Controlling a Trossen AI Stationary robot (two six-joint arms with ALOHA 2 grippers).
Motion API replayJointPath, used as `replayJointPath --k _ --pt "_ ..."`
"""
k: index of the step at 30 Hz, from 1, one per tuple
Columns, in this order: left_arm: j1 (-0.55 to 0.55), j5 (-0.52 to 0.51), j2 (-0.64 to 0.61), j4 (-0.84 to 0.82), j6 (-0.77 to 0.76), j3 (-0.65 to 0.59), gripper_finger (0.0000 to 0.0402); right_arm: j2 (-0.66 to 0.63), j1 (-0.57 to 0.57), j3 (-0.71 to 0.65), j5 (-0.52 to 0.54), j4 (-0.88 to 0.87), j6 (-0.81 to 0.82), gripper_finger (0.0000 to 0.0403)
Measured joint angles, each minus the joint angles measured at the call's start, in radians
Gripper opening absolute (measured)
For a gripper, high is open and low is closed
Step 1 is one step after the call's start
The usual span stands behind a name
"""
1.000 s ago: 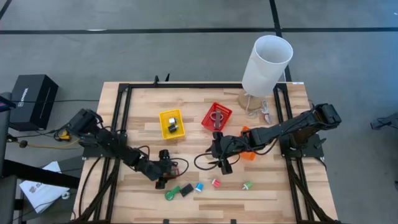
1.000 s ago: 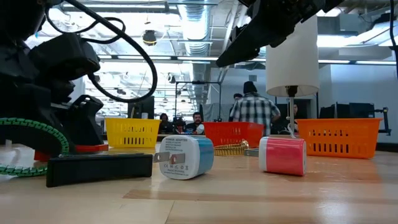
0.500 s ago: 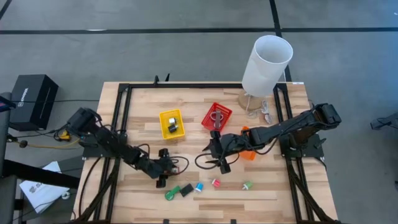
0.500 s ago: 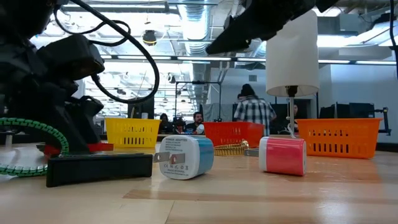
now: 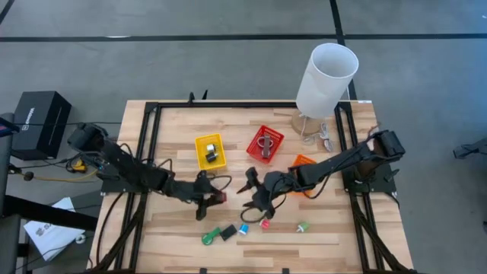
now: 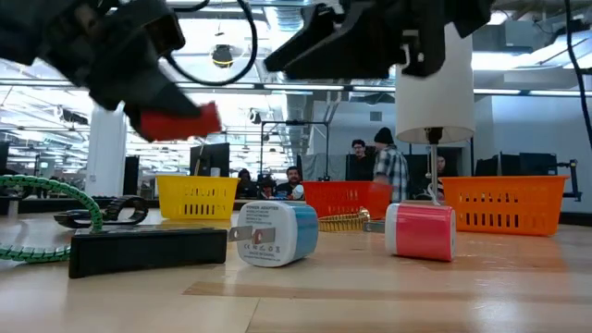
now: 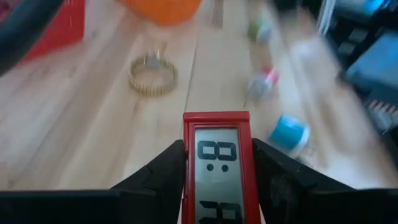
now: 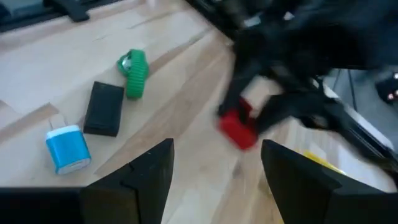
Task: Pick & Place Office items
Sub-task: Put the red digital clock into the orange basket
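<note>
A small red clock (image 7: 217, 155) with a grey digit screen hangs above the table, with my left gripper (image 5: 212, 199) shut on it. In the low view the red clock (image 6: 176, 120) is well above the wood. My right gripper (image 5: 253, 199) hovers open just to its right, nothing between its fingers (image 8: 149, 177). On the table near the front lie a green coil (image 5: 207, 237), a black block (image 5: 227, 232), a blue charger (image 5: 243, 228), a pink-red piece (image 5: 265, 224) and a green piece (image 5: 302, 227). A gold ring (image 7: 152, 74) lies flat farther off. My left gripper pinches the red clock by its two long side edges (image 7: 185, 134) between the two fingers (image 7: 158, 177). The screen faces the wrist camera, and the clock's far end sticks out past the fingertips. The clock is lifted clear of the table, about level.
A yellow bin (image 5: 210, 151), a red bin (image 5: 265, 142) and an orange bin (image 5: 303, 160), partly under my right arm, stand mid-table. A tall white cylinder (image 5: 327, 72) stands at the far right. Black cables loop beside both grippers. People stand in the room behind the table.
My left gripper has risen with the red clock, which lay on the table a second ago and now hangs clear, and has drifted a little toward the far right. My right gripper has moved toward the table's left, nearer the clock, and has rolled about its own axis.
</note>
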Motion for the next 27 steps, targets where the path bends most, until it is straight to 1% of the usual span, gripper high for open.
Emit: replayJointPath --k 4,7,10,15,22,27 --pt "0.041 0.060 -0.061 -0.002 -0.048 0.000 0.0159 0.059 0.017 0.058 0.003 0.010 -0.078 0.0233" --pt "0.062 0.112 -0.083 0.008 -0.058 0.000 0.0167 0.101 0.019 0.109 0.068 0.004 -0.150 0.0233" --pt "0.071 0.139 -0.092 0.023 -0.102 0.001 0.0164 0.148 0.018 0.155 0.117 0.002 -0.205 0.0233" --pt "0.073 0.143 -0.091 0.026 -0.133 0.000 0.0156 0.202 0.017 0.215 0.144 0.011 -0.272 0.0233" --pt "0.073 0.143 -0.091 0.075 -0.130 0.000 0.0165 0.218 0.016 0.260 0.137 0.042 -0.287 0.0231" --pt "0.072 0.142 -0.091 0.126 -0.129 0.000 0.0157 0.218 0.008 0.259 0.137 0.054 -0.305 0.0207"
